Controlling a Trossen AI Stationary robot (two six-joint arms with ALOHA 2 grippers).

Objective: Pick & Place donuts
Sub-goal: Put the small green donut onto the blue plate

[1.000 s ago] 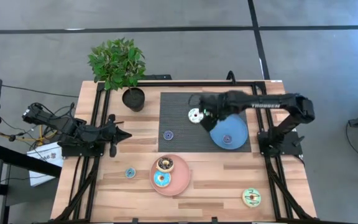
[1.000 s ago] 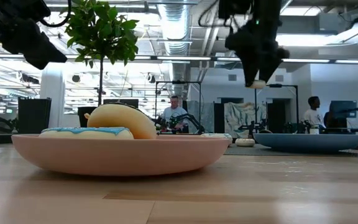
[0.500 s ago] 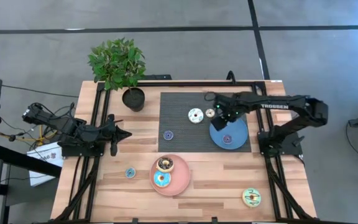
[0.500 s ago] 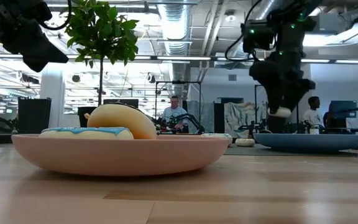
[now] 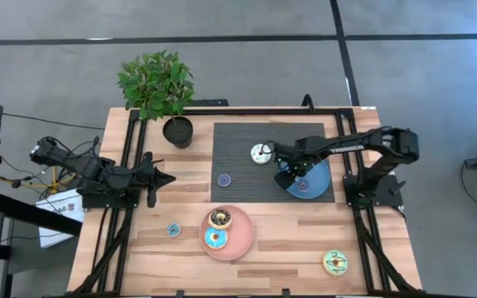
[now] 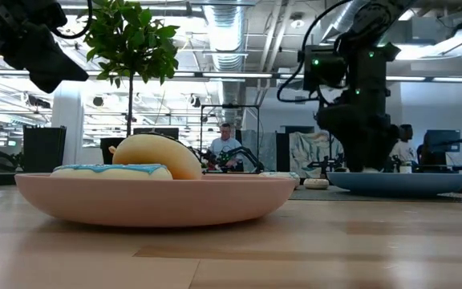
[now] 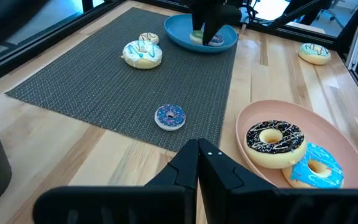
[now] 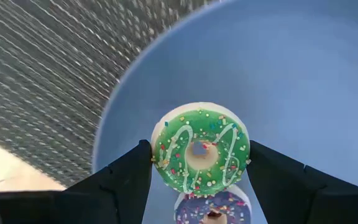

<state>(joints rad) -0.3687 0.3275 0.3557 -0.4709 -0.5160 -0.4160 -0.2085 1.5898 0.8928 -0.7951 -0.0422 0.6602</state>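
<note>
Progress partial: right gripper (image 8: 199, 163) grips small green donut (image 8: 200, 150) over blue plate (image 8: 303, 74); purple donut (image 8: 211, 210) plated; white donut (image 5: 260, 153) remains on mat.

I see a wooden table (image 5: 280, 240) carrying a dark ribbed mat (image 5: 238, 178), a potted plant (image 5: 177, 131) and a pink plate (image 5: 240, 242). Two donuts lie straight on the wood: a tiny blue donut (image 5: 173, 230) near my left jaws, and a green-yellow donut (image 5: 334, 262) well apart from my right jaws, toward the front corner
</note>
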